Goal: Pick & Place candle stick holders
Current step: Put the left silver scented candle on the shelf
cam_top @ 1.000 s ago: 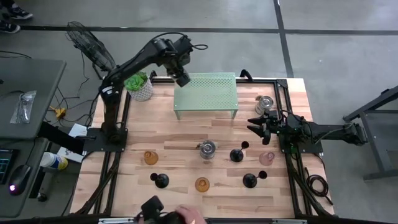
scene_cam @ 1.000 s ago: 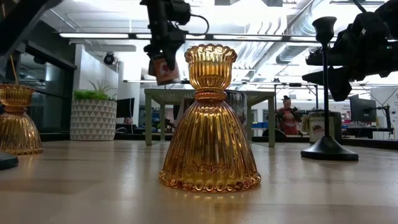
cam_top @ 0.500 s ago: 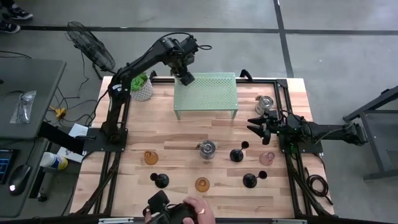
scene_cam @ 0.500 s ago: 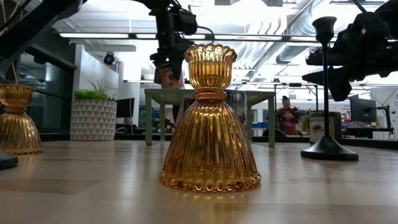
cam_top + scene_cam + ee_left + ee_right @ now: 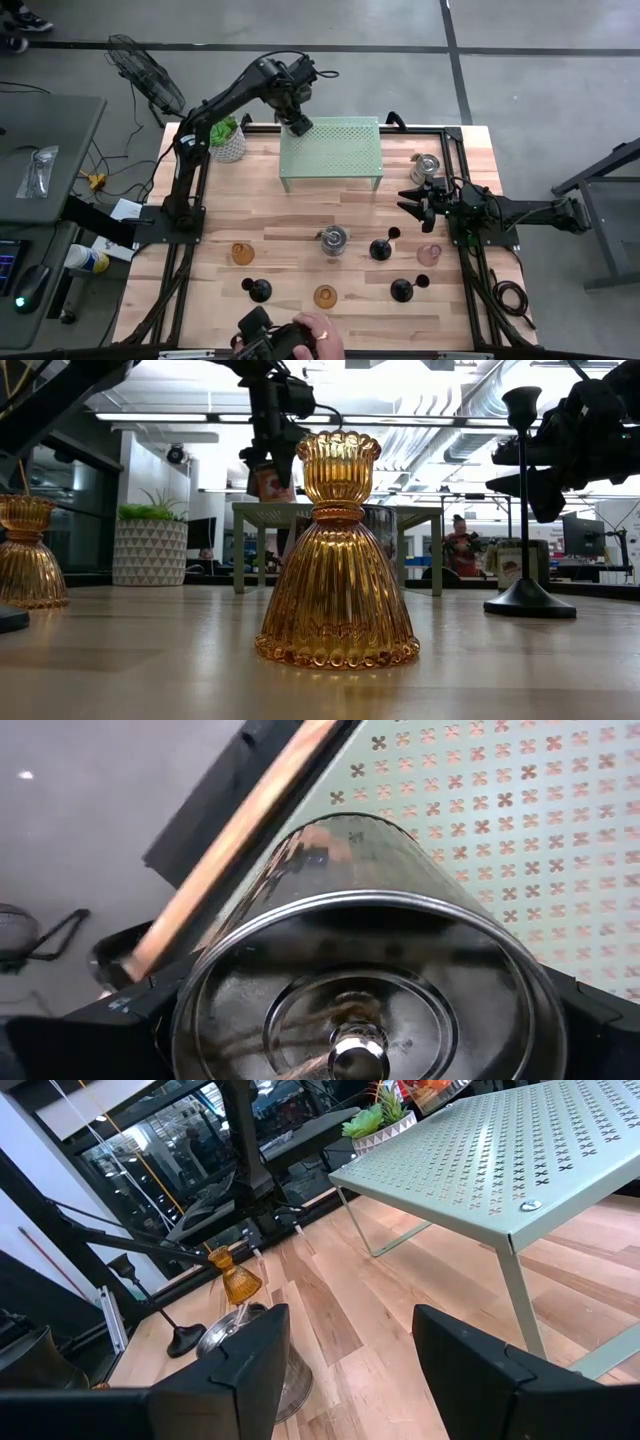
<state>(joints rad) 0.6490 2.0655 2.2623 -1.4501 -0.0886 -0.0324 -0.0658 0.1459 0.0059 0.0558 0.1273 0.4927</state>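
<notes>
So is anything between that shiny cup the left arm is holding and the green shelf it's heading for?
Nothing visible. The left gripper holds the silver cup right over the green shelf's back left corner, and the shelf's perforated top shows bare. The right gripper waits off to the side, open.

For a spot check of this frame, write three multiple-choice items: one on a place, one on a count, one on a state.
1. Where is the left gripper?
A. over the green perforated shelf's corner
B. beside the pink holder
C. on the plant pot

2. How many amber glass holders stand on the table?
A. one
B. two
C. four

3. What is the left gripper's state?
A. empty and open
B. shut on a silver cup holder
C. holding a black stemmed holder

Answers:
1 A, the high view puts it at the shelf's back left corner.
2 B, one left, one near the front.
3 B, the left wrist view shows the cup between its fingers.
</notes>
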